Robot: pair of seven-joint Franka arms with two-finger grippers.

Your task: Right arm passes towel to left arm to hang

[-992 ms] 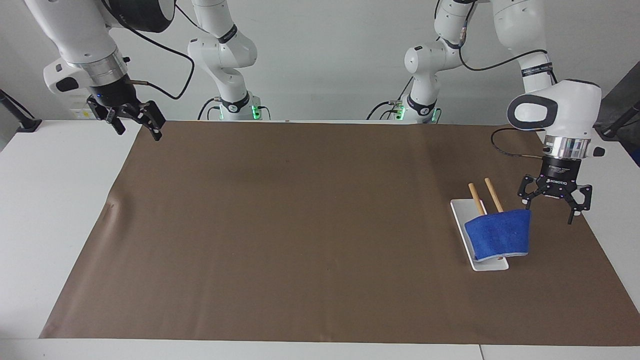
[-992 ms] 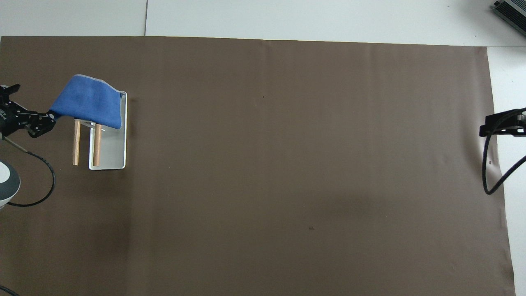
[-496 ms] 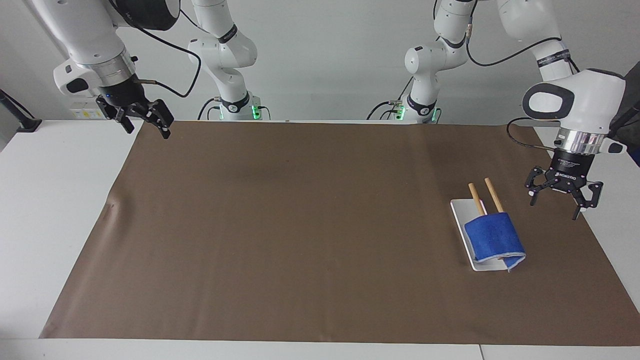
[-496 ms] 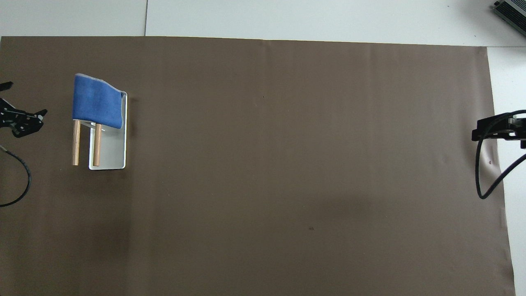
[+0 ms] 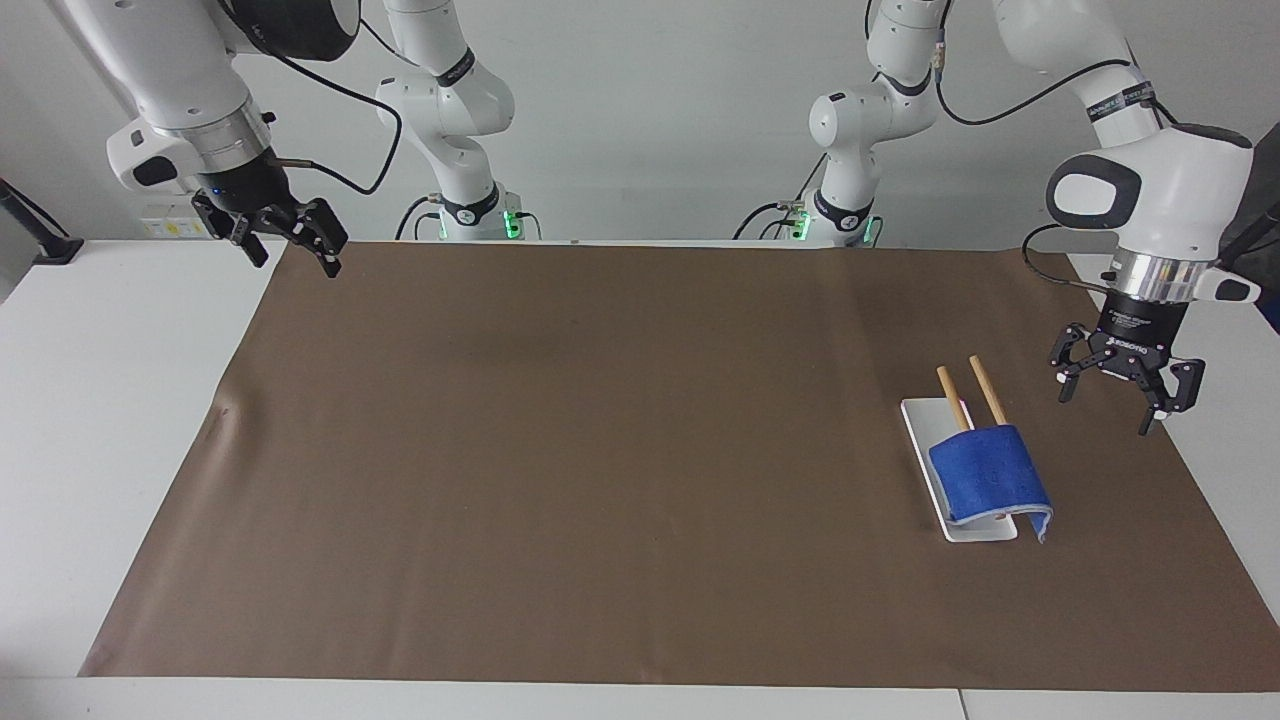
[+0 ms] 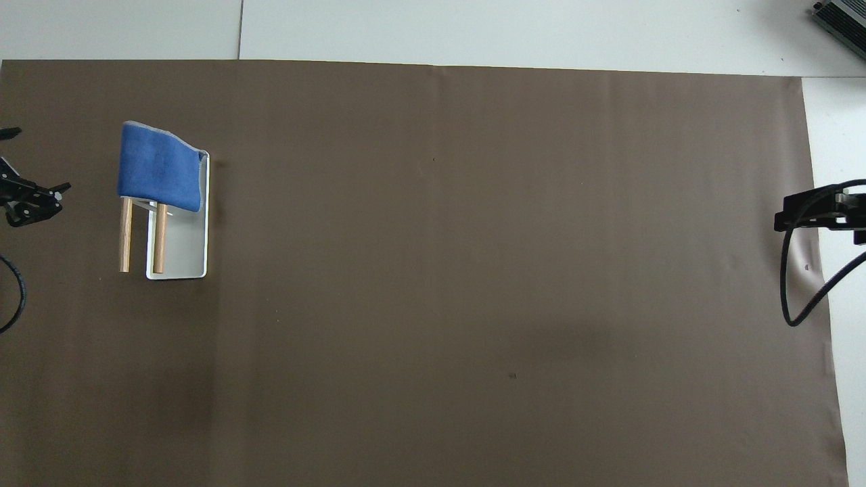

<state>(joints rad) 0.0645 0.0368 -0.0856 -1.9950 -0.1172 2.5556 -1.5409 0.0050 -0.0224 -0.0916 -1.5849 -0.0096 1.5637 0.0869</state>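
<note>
The royal-blue towel (image 5: 988, 474) (image 6: 161, 166) hangs draped over the two wooden rods (image 5: 985, 388) (image 6: 160, 237) of a small rack with a white base (image 5: 975, 530) (image 6: 184, 251), covering the rods' ends that lie farther from the robots. My left gripper (image 5: 1110, 408) hovers open over the mat's edge at the left arm's end, beside the rack and apart from the towel, holding nothing. Over the mat's corner at the right arm's end, my right gripper (image 5: 290, 264) waits, open and holding nothing.
A brown mat (image 5: 600, 450) covers most of the white table (image 5: 110, 400). Black cables (image 6: 802, 291) loop down from both wrists. The arms' bases (image 5: 470, 215) stand at the table's edge nearest the robots.
The left gripper let go of the towel's corner and drew away toward its end of the table. The freed corner dropped, and the towel now hangs down over the rods. The right gripper shifted slightly.
</note>
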